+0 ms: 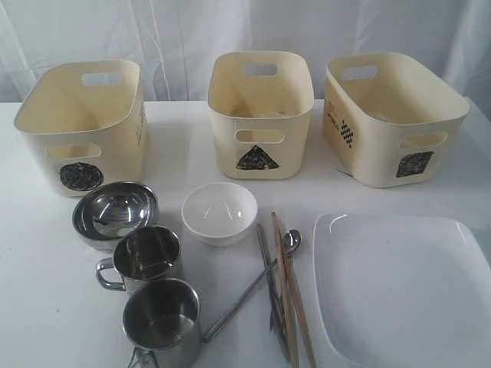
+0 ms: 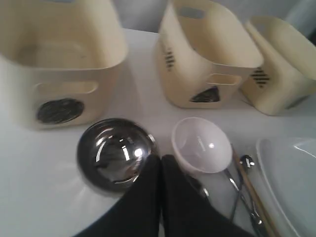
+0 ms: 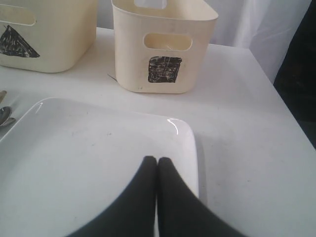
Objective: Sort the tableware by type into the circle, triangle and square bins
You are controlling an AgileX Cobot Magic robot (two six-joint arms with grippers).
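left jaws: pressed together, tips touching | right jaws: pressed together, tips touching

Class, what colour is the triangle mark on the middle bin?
Black. The triangle mark on the cream middle bin shows best in the exterior view.

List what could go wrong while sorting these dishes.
The chopsticks lie crossed with the spoon; lifting one may drag the other.
The plate looks wider than the square bin, so it may not fit flat.
The near mug stands close to the far mug, leaving little claw room.
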